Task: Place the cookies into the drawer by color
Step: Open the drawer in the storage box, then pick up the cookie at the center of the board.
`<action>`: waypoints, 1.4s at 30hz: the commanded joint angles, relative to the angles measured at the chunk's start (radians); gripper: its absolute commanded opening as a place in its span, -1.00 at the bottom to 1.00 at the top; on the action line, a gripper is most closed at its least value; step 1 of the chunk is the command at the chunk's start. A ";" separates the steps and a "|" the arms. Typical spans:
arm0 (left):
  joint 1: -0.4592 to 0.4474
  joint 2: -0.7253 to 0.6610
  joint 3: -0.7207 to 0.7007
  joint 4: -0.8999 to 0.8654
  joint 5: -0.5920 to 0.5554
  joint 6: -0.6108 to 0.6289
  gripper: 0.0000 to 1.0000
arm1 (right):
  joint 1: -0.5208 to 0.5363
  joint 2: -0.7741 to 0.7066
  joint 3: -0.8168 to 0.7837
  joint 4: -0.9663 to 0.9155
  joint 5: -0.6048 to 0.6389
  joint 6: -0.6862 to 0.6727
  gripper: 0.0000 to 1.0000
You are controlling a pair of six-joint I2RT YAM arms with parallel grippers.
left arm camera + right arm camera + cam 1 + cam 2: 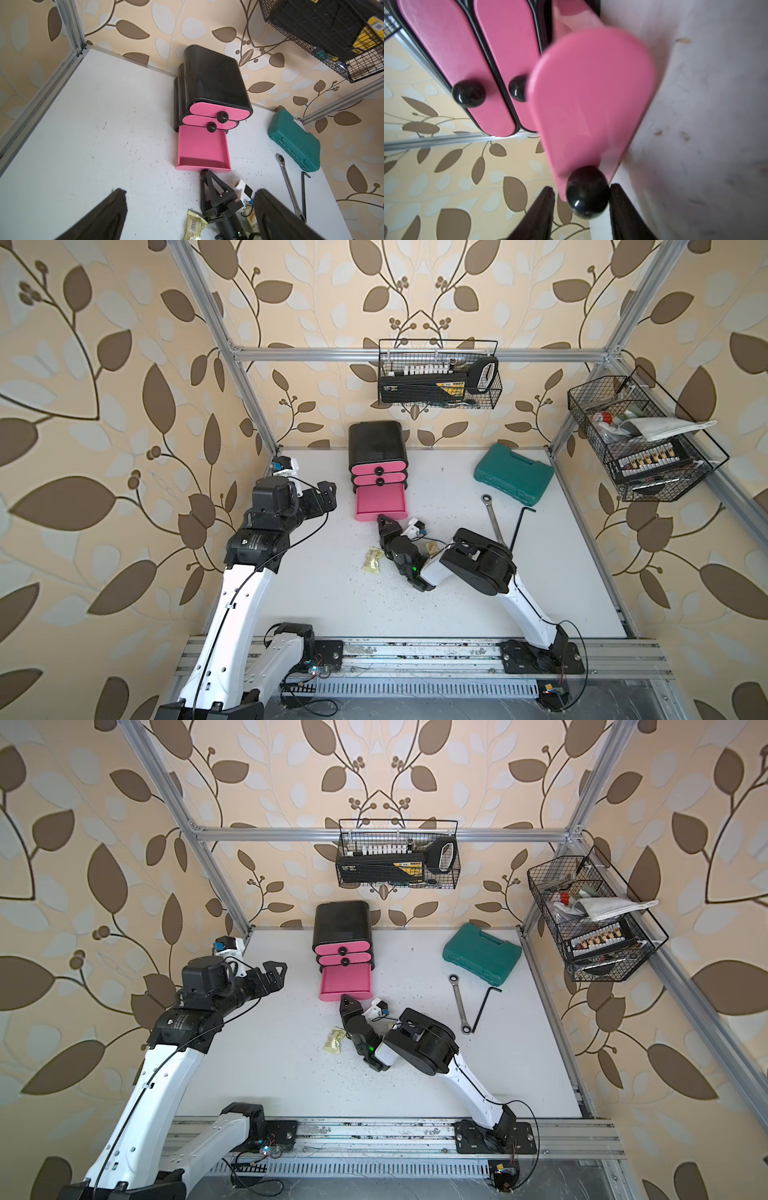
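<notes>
The bottom drawer (380,499) of the black cabinet (376,443) stands pulled out in front of it, its pink tray empty. The right gripper (382,519) sits at that drawer's front with its fingers (542,207) on either side of the knob (587,192). The right wrist view shows a gap between one finger and the knob, so the jaws look loose around it, not clamped.

No cookies are in the drawer. One pale yellow packet (372,559) lies on the table (457,605), further out from the cabinet than the drawer front. It is just beside the right arm on its left side, with its long axis running roughly toward the cabinet. A second packet (432,547) peeks out on the arm's other side. Both lie behind the right gripper, which points at the cabinet.

The left gripper (327,497) hovers off the cabinet's left side, spread wide and empty, well apart from the packets. I judge the right arm nearer, but it would have to back off and turn first.
</notes>
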 commanded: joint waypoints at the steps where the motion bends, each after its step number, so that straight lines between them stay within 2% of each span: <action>1: 0.009 -0.005 -0.001 0.040 0.006 0.000 0.97 | 0.011 0.036 -0.074 -0.110 0.006 -0.007 0.13; 7: 0.009 -0.001 -0.001 0.042 0.009 0.001 0.97 | 0.011 -0.063 -0.189 -0.019 0.008 -0.100 0.24; 11: 0.008 0.001 0.001 0.042 0.016 -0.002 0.97 | 0.000 -0.200 -0.284 0.019 -0.048 -0.246 0.25; 13: 0.009 0.002 0.001 0.042 0.023 -0.002 0.97 | -0.008 -0.279 -0.320 -0.016 -0.094 -0.318 0.25; 16: 0.007 0.004 0.005 0.037 0.044 -0.008 0.97 | -0.034 -0.450 -0.382 -0.176 -0.176 -0.423 0.25; 19: 0.007 0.011 0.006 0.040 0.073 -0.003 0.97 | -0.109 -0.673 -0.431 -0.450 -0.337 -0.557 0.24; 21: 0.007 0.027 0.020 0.028 0.087 0.002 0.97 | -0.166 -0.858 -0.408 -0.796 -0.415 -0.706 0.24; 23: 0.007 0.038 0.025 0.024 0.102 0.002 0.97 | -0.184 -1.006 -0.340 -1.164 -0.354 -0.898 0.25; 25: 0.008 0.043 0.027 0.024 0.117 0.001 0.97 | -0.227 -1.098 -0.264 -1.472 -0.286 -1.028 0.29; 27: 0.009 0.043 0.029 0.024 0.125 -0.002 0.97 | -0.357 -1.142 -0.254 -1.635 -0.364 -1.096 0.30; 30: 0.009 0.040 0.028 0.028 0.136 -0.002 0.97 | -0.625 -1.162 -0.318 -1.685 -0.631 -1.137 0.34; 33: 0.009 0.040 0.024 0.031 0.134 0.002 0.97 | -0.746 -1.138 -0.362 -1.670 -0.773 -1.177 0.40; 36: 0.009 0.045 0.026 0.031 0.138 0.001 0.97 | -0.756 -1.069 -0.370 -1.629 -0.856 -1.184 0.42; 39: 0.009 0.045 0.023 0.033 0.140 0.001 0.97 | -0.755 -1.017 -0.419 -1.502 -0.961 -1.128 0.40; 42: 0.009 0.045 0.021 0.033 0.131 0.003 0.97 | -0.754 -0.994 -0.454 -1.421 -0.972 -1.092 0.40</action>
